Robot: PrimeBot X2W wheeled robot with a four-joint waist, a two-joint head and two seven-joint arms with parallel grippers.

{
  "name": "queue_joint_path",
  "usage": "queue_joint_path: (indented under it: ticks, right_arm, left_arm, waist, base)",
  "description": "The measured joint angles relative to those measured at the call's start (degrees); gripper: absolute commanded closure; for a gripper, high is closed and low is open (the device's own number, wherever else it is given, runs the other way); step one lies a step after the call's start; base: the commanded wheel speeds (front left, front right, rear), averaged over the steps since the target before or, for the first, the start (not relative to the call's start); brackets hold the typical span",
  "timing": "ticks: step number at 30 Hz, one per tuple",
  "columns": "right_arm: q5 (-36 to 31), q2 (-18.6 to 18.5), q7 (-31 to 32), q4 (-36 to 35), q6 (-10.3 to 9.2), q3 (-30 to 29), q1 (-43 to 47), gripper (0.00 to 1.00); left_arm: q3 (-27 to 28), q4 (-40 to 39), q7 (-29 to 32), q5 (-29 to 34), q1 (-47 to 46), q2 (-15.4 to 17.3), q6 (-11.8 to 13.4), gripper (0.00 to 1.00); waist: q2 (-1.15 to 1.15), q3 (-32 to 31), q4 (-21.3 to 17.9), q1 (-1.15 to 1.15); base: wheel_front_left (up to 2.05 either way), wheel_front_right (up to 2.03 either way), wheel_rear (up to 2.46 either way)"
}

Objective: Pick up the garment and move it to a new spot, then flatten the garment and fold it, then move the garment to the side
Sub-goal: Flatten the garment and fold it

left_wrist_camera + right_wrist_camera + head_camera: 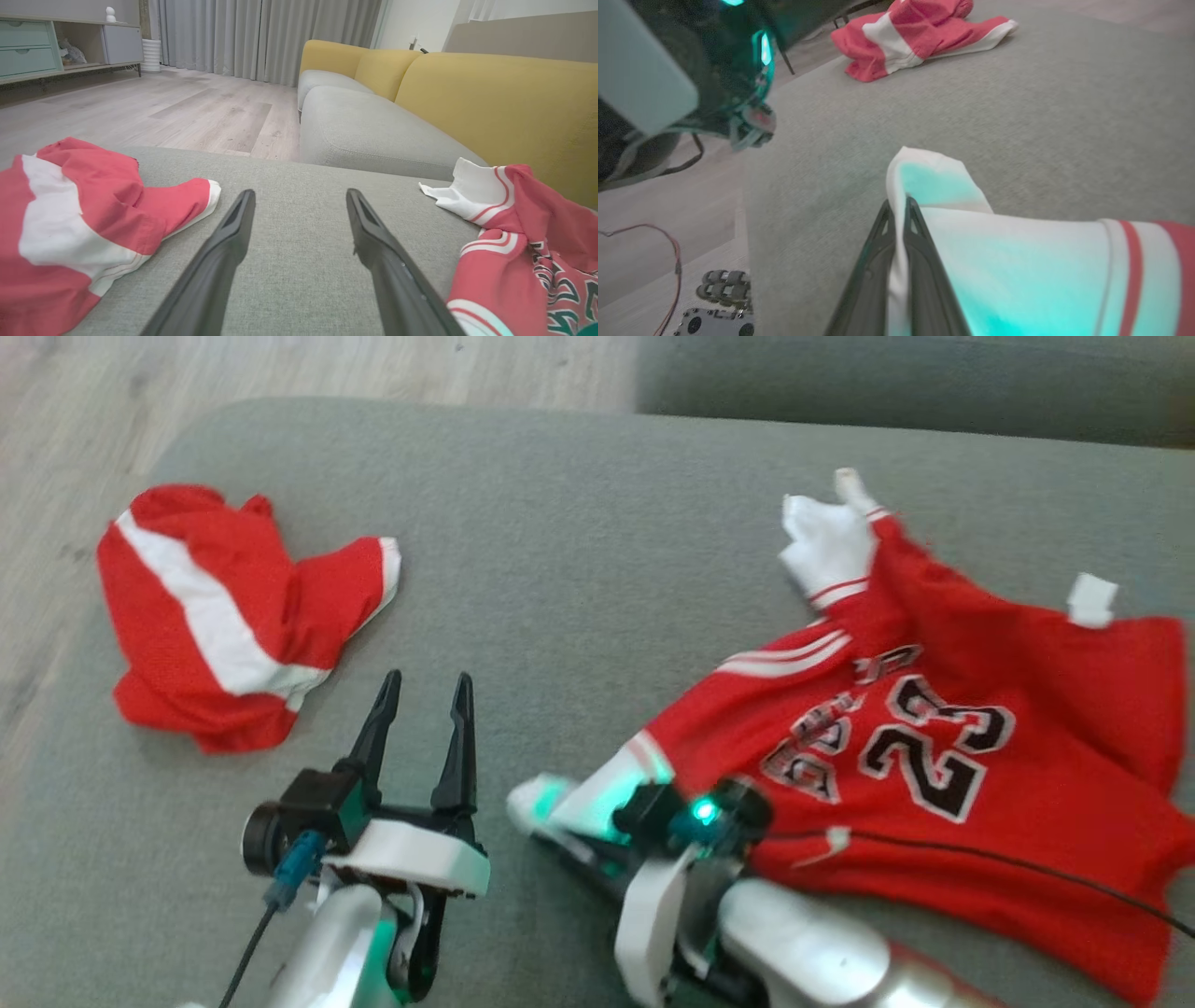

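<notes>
1. Head view: the jersey (pixel 934 737) is laid out rumpled on the right of the grey couch seat (pixel 579 569), number side up. Red shorts (pixel 215 616) are bunched well off to the left. The left claw (pixel 427 679) is spread wide open over bare cushion between them, nothing in it.
2. Left wrist view: yellow back cushions (pixel 490 102) are seen on the right, with wood floor (pixel 163 107) and grey curtains (pixel 261 37) far beyond. The seat weave looks grippy, so some drag should be expected tbh.
3. Right wrist view: the right claw (pixel 897 207) is pinched shut on the jersey's white sleeve trim (pixel 934 182). Thin, light, floppy stuff, probably. It's best taken by trims or shoulders, and a second hold is likely needed.
</notes>
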Motion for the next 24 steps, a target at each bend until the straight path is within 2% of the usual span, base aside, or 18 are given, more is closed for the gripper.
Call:
queue_joint_path:
  ticks: [1, 2, 7, 11, 15, 18, 21, 24]
  right_arm:
    - [0.3, 0.0, -0.2, -0.3, 0.0, 1.7, 0.0, 0.55]
    - [0.6, 0.0, -0.9, -0.4, 0.0, 2.6, 0.0, 0.0]
    - [1.9, 0.0, -5.1, 0.0, 0.0, 2.3, 0.0, 0.0]
    - [2.0, 0.1, -9.1, 1.8, 0.0, -3.6, -0.4, 0.0]
    - [0.6, -0.3, -10.4, 2.9, 0.0, -13.2, -0.4, 0.0]
    - [-2.5, -1.6, -10.7, 2.1, 0.0, -22.6, 0.2, 0.0]
    - [-7.3, -3.8, -10.7, 1.9, 0.0, -31.7, 1.3, 0.0]
    - [-14.5, -4.3, -10.8, 4.4, 0.0, -39.1, 1.6, 0.0]
  left_arm:
    - [0.1, 0.1, 0.0, 0.1, 0.3, 0.0, 0.0, 0.0]
    - [0.2, 0.1, 0.0, 0.5, 0.5, 0.0, -0.1, 0.0]
    - [0.9, 0.2, 0.0, 0.9, 1.1, 0.0, -0.4, 0.0]
    - [1.4, 0.1, 0.0, 1.0, 1.1, 0.0, -0.4, 0.0]
    - [1.5, 0.1, 0.0, 1.0, 1.4, 0.0, -0.4, 0.0]
    - [1.5, -0.1, 0.0, 1.0, 1.7, 0.0, -0.4, 0.0]
    - [1.4, -0.4, 0.0, 0.9, 2.0, 0.0, -0.4, 0.0]
    - [0.9, -0.9, 0.0, 0.7, 1.9, 0.0, -0.4, 0.0]
  waist:
    - [0.0, -0.3, -0.4, 0.0]
    - [0.0, -0.5, -0.8, 0.0]
    - [0.0, -1.4, -2.5, 0.0]
    - [0.0, -2.1, -4.1, 0.0]
    - [0.0, -2.9, -5.2, 0.0]
    - [0.0, -3.0, -5.7, 0.0]
    - [0.0, -2.4, -5.6, 0.0]
    - [0.0, -1.4, -5.0, 0.01]
  base:
    - [0.0, 0.0, 0.0]
    - [0.0, 0.0, 0.0]
    - [0.0, 0.0, 0.0]
    - [0.0, 0.0, 0.0]
    - [0.0, 0.0, 0.0]
    - [0.0, 0.0, 0.0]
    - [0.0, 0.0, 0.0]
    - [0.0, 0.0, 0.0]
